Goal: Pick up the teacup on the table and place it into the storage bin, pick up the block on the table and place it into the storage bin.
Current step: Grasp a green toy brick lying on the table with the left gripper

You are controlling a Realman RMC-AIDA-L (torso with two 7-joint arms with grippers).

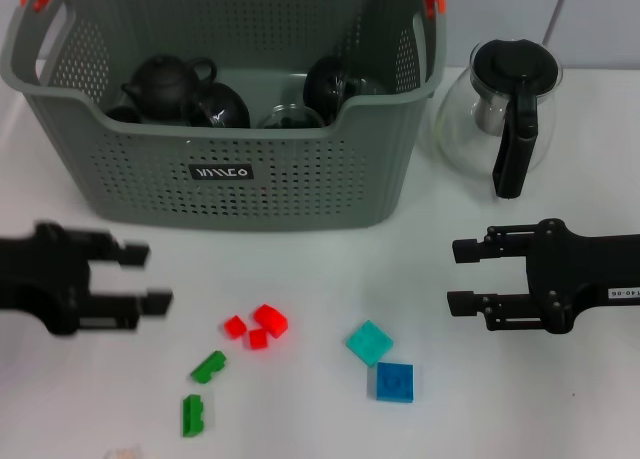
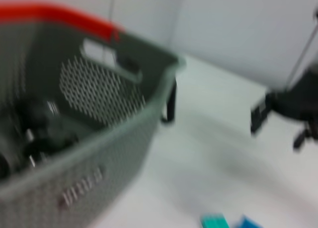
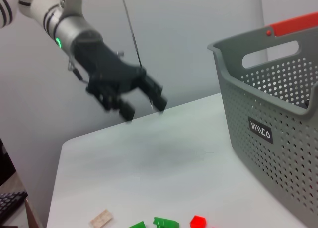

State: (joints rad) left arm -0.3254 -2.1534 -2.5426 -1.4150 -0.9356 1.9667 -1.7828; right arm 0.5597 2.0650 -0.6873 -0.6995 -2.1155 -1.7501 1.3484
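Both hands — left hand (image 1: 145, 276), right hand (image 1: 462, 276) — gape empty before storage bin (image 1: 300, 194).

Grey bin (image 1: 300, 184) holding dark teaware, glass pot (image 1: 500, 109) beside it, coloured blocks (image 1: 258, 328) between open left gripper (image 1: 145, 276) and right gripper (image 1: 462, 276)

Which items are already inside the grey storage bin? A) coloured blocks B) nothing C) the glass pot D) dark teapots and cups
D: the head view shows dark teaware inside the storage bin, while the coloured blocks lie on the table and the glass pot stands beside the bin.
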